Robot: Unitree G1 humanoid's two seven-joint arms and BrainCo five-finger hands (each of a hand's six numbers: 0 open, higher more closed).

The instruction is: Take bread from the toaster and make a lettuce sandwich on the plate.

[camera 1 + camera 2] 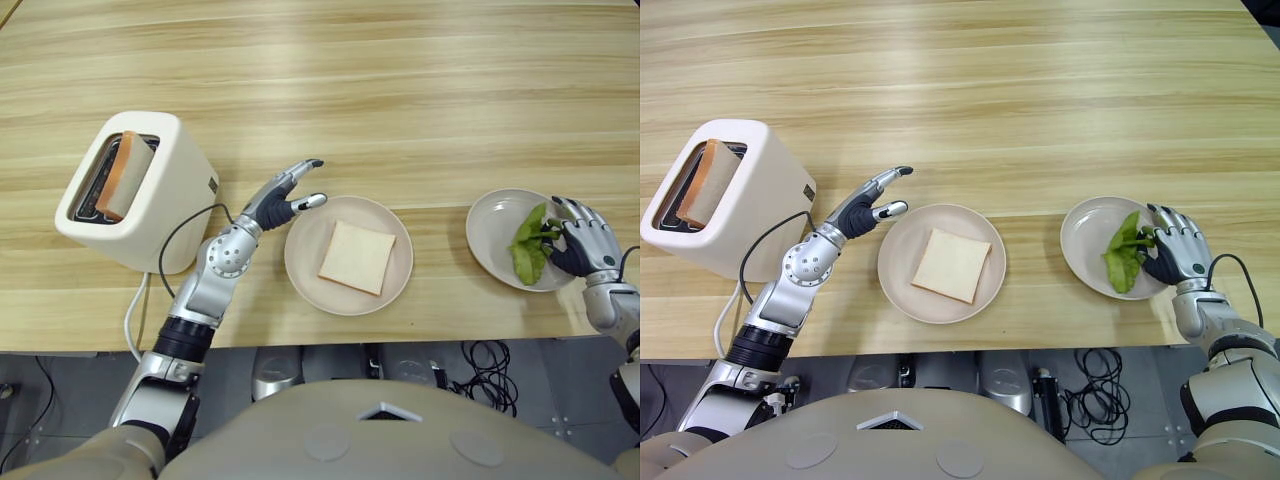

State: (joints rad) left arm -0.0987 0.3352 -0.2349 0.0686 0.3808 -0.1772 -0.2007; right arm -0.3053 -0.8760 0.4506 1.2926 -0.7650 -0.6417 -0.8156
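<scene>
Across the whole scene runs a pale wooden table (pixel 400 80), its near edge just in front of the robot. On the left stands a cream toaster (pixel 178 195), tilted a little, its slots facing up. Right of it, near the middle of the table, sits a round beige plate (pixel 305 262). Further right, near the table's near edge, is a second, slightly smaller dish (pixel 488 232) of the same colour.

One slice of bread (pixel 127 172) stands upright in the toaster, its brown crust poking out of the slot. Another slice (pixel 357 257), pale and square, lies flat in the middle of the plate, turned slightly askew. A green lettuce leaf (pixel 530 245) lies in the right half of the dish.

The left hand (pixel 280 200) is between the toaster and the plate, just beside the plate's far left rim. Its fingers are stretched out and spread, pointing far and to the right, and it holds nothing. The right hand (pixel 582 238) is over the dish's right rim, with its fingers open and touching the right edge of the lettuce leaf, which rests in the dish.

A thin black cable (pixel 172 250) loops from the left hand's wrist back to its forearm.
</scene>
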